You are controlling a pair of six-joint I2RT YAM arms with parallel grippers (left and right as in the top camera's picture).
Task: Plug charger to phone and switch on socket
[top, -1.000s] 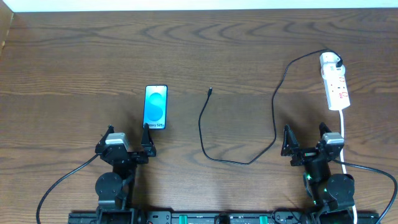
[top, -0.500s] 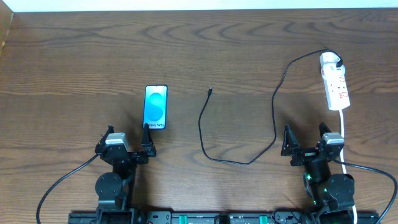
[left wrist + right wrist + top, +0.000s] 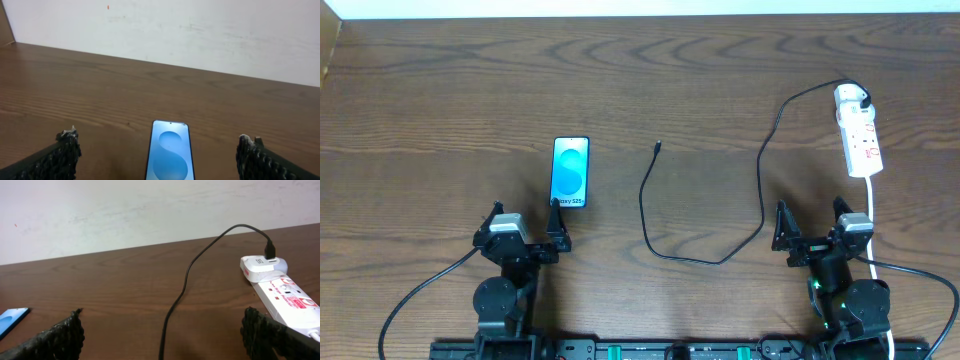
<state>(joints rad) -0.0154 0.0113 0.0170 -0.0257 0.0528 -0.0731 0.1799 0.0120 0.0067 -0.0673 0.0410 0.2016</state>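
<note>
Nothing is done yet: the charger (image 3: 641, 200) lies apart from the phone (image 3: 570, 172), the power strip (image 3: 858, 135) sits untouched, and the left gripper (image 3: 527, 211) and right gripper (image 3: 810, 209) wait with empty jaws apart.

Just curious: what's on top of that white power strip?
A white plug head sits on the power strip's far end, black cable attached. Whatever lies beneath it is hidden.

In the left wrist view, the phone (image 3: 170, 150) is cut off at 6 o'clock, so its near end is not seen. The fingers (image 3: 62, 157) of the left gripper (image 3: 157, 137) are cropped there too. From overhead, the phone's 7 o'clock corner is covered by a fingertip. In the right wrist view, only a blue sliver of the phone is shown at 8 o'clock. The socket (image 3: 280, 292) is clipped at 4 o'clock and the charger (image 3: 182, 287) is lost at 6 o'clock. The socket's red printing cannot be read.
</note>
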